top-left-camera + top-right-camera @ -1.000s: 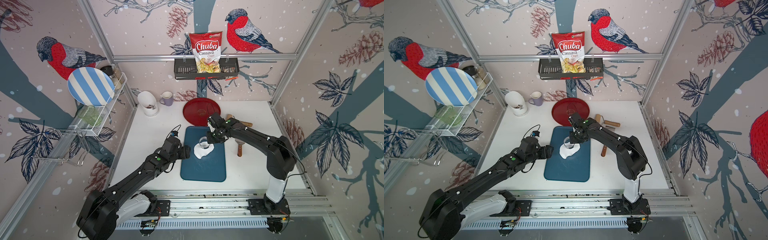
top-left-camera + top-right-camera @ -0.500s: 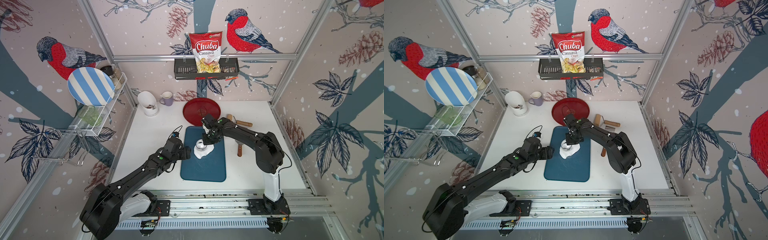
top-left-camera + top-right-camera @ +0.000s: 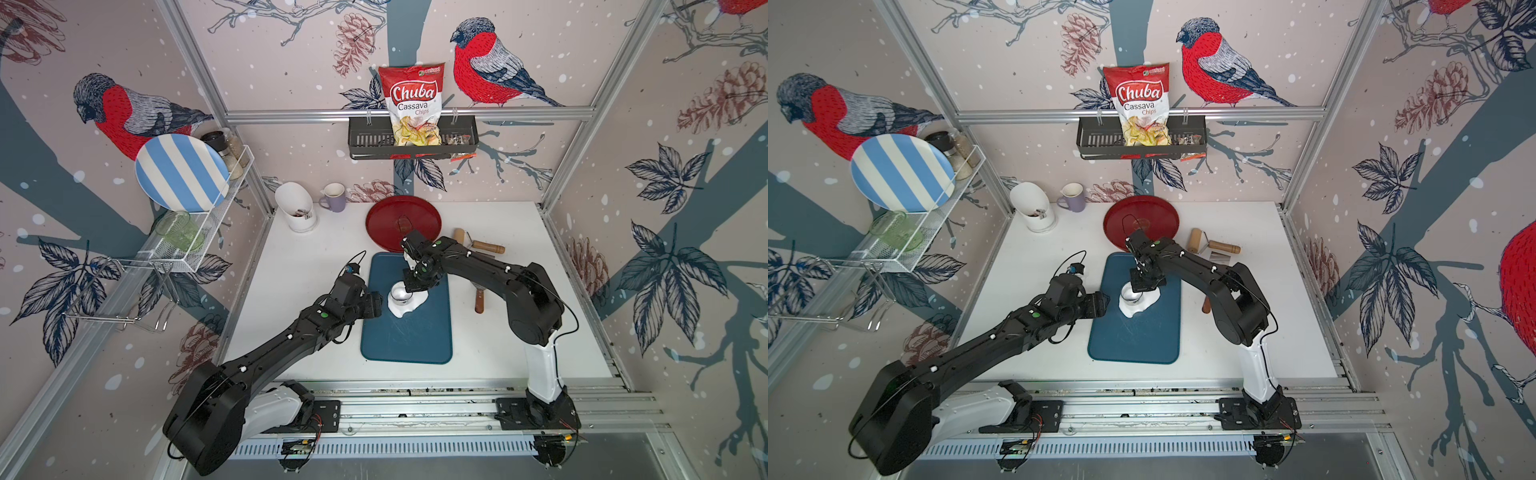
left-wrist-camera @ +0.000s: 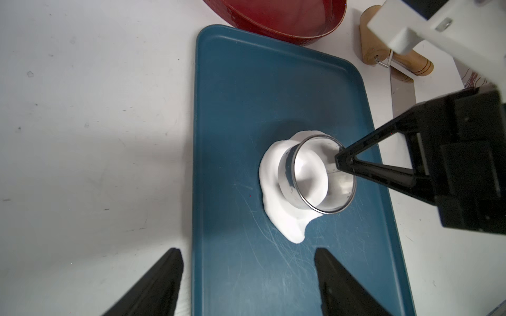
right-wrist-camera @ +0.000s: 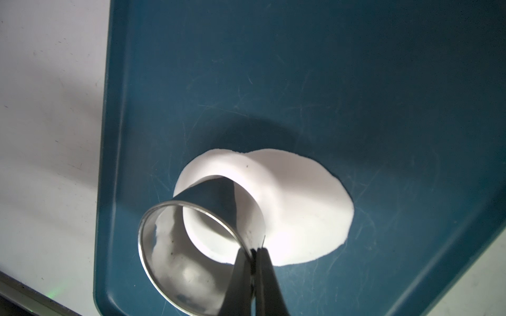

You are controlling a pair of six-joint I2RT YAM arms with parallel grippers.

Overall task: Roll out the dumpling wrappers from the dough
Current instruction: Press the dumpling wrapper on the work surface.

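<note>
Dough (image 4: 275, 216) lies flat on the far half of the blue board (image 3: 407, 340), rolled to a thin white sheet with a lopsided outline. A broad lobe spreads to the right and a narrowing tail points toward the near edge. Its longest stretch, as far as I can judge, runs on a slant from that far-right lobe to the near tail.

The steel ring (image 4: 286, 180) stands on the left part of the sheet, open end up, with its lower edge in the dough and white showing inside it. I cannot tell whether it sits quite level. Set to that side, it probably leaves the right lobe free for another cut. No cut dumpling wrappers lie apart from the sheet.

The right gripper (image 5: 253, 250) is clenched on the ring's thin wall, one finger inside and one outside. It comes down from the far right, a hold that suits pressing the cutter straight down or lifting it clear.

The left gripper (image 4: 246, 254) grasps nothing. Its jaws stand apart, low over the board's left edge just beside the dough. From there it looks ready to steady the sheet or pick at the trimmings.

Beyond the board's far end sits the red plate (image 3: 374, 224), likely meant for finished discs. The rolling pin (image 3: 478, 246) lies to the right of the plate.
</note>
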